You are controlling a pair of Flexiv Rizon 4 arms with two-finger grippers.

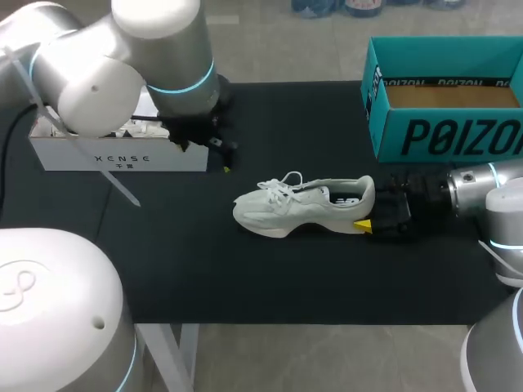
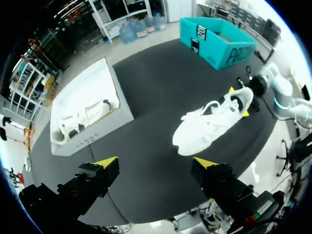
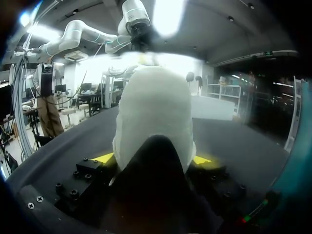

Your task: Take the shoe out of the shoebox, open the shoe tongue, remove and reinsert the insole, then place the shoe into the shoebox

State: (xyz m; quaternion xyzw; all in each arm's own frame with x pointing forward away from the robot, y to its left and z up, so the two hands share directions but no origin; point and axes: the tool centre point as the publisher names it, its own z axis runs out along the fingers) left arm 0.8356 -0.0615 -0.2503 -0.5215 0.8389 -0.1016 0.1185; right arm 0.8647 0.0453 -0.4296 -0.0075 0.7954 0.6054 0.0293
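the white shoe (image 1: pixel 302 204) rests mid-frame on the black table (image 1: pixel 245 278), with the right gripper (image 1: pixel 372 222) clamped on both sides of its heel. the teal shoebox (image 1: pixel 445 135) stands at the upper right. the left gripper (image 2: pixel 155 165) hangs over the table, fingers spread wide.

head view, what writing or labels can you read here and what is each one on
On the teal shoebox: large black brand lettering across the front wall, cut off by the picture's edge, and a smaller printed strip along the inner rim; brand print, not quoted.
On the white shoebox: small dark brand lettering, with marks below too small to read.
On the shoe: a dark side logo, not readable.
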